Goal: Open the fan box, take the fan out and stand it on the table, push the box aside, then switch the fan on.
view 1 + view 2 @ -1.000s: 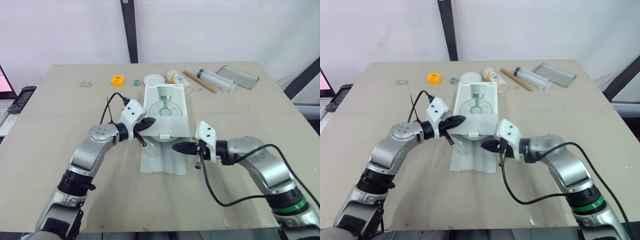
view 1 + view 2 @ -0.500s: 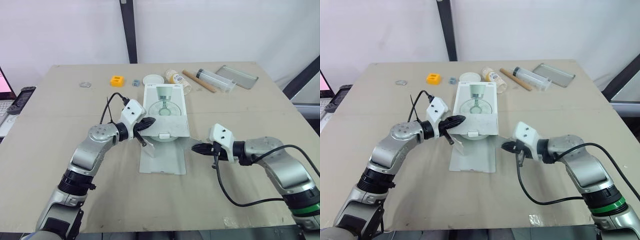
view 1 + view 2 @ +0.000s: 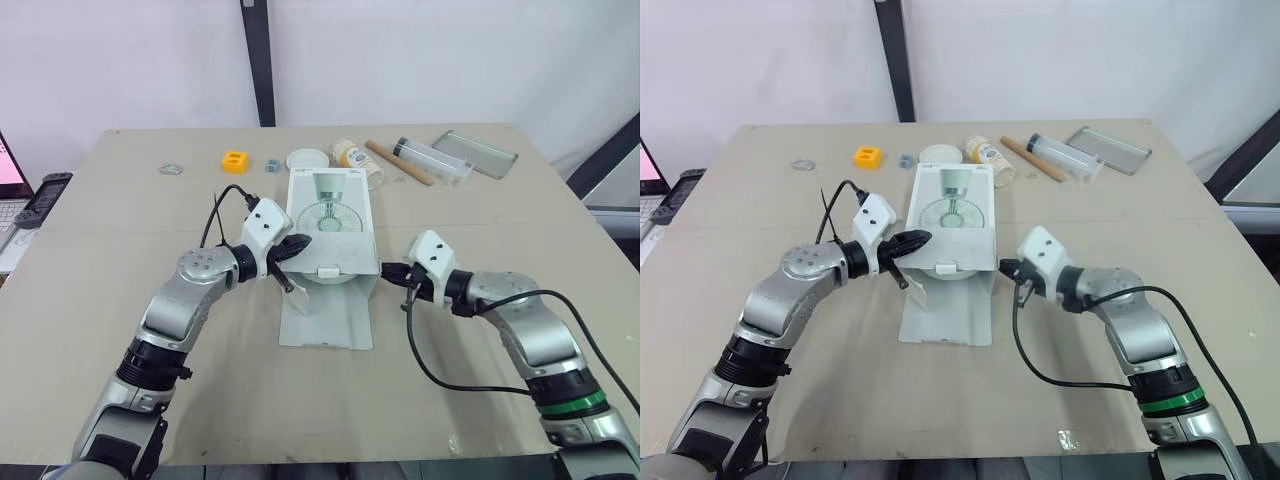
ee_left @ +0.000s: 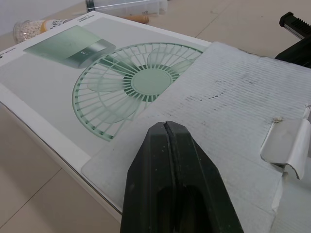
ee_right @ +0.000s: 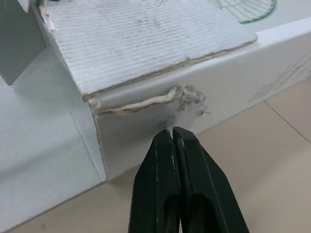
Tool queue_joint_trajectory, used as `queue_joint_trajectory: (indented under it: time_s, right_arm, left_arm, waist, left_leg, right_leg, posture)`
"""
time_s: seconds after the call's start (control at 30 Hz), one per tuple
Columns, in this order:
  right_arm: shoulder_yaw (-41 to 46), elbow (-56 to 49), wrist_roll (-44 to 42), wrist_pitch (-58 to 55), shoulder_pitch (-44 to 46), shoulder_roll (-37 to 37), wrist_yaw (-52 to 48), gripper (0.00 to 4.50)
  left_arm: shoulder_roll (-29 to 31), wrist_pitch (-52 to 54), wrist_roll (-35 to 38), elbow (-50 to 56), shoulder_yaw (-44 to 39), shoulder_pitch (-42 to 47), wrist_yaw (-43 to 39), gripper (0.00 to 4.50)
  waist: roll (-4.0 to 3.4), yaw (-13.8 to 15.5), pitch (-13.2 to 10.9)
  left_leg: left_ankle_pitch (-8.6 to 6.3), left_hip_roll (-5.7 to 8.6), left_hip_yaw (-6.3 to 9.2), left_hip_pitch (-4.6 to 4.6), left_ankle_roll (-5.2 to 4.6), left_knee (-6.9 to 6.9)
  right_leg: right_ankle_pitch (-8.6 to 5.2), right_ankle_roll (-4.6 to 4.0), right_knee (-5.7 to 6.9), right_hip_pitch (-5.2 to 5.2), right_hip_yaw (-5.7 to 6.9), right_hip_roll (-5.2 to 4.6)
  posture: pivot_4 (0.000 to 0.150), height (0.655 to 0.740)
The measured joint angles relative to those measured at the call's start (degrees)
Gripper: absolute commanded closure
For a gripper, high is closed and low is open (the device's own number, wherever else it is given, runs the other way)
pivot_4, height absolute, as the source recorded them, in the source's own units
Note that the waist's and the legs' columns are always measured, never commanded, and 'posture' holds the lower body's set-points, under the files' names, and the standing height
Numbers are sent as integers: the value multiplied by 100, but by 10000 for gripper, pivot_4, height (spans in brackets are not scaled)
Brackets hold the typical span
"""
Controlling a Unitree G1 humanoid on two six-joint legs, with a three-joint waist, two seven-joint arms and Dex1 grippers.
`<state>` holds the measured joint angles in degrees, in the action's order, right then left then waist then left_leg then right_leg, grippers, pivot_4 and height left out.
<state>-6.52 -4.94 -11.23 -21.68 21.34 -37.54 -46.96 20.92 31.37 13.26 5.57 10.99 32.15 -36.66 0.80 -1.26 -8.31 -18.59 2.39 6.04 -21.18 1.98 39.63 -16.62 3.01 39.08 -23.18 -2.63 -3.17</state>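
Observation:
The white fan box (image 3: 331,222), printed with a green fan, lies flat mid-table. Its long front flap (image 3: 326,320) is folded down onto the table, and a corrugated inner flap (image 4: 233,126) covers the near end. My left gripper (image 3: 297,243) is shut with nothing in it, its tip over the near left corner of the box, just above the corrugated flap. My right gripper (image 3: 383,271) is also shut and empty. Its tip (image 5: 172,132) is against the box's right side wall, below a torn corner (image 5: 187,96). The fan itself is inside, its pale round edge showing below the flap.
Along the far edge lie a yellow block (image 3: 235,159), a white lid (image 3: 308,158), a jar (image 3: 358,160), a wooden stick (image 3: 400,163), a clear tube (image 3: 432,158) and a metal tray (image 3: 476,152). A small metal piece (image 3: 172,168) lies far left. A dark device (image 3: 45,195) sits off the left edge.
My right gripper swung from in front of the box out to the right, then came back in against the box's right side wall. The left gripper and box have not moved.

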Motion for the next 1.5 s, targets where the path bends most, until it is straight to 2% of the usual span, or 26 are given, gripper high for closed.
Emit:
queue_joint_trajectory:
  time_s: [0.93,1.37,1.5]
  right_arm:
    - [234,-134,-54,-346,23,195,117,44548]
    - [500,847,19,236,666,116,113,44548]
    - [717,744,-412,206,961,451,83,44548]
  left_arm:
    - [-104,3,-153,1,-12,1,-11,45000]
    - [-144,-12,-153,-4,-13,1,-23,45000]
    - [-149,-18,-153,-4,-15,0,-23,45000]
  waist:
    - [-1,-5,0]
    - [-1,-6,1]
    - [-1,-7,1]
  left_leg:
    - [0,1,-2,1,0,0]
    - [0,0,-5,1,0,0]
    - [0,0,-3,0,0,-1]
  right_leg:
    - [0,0,1,0,-2,1]
    - [0,1,1,-1,-3,2]
    - [0,1,1,-2,-2,0]
  posture:
    - [1500,7400]
    - [1500,7400]
    - [1500,7400]
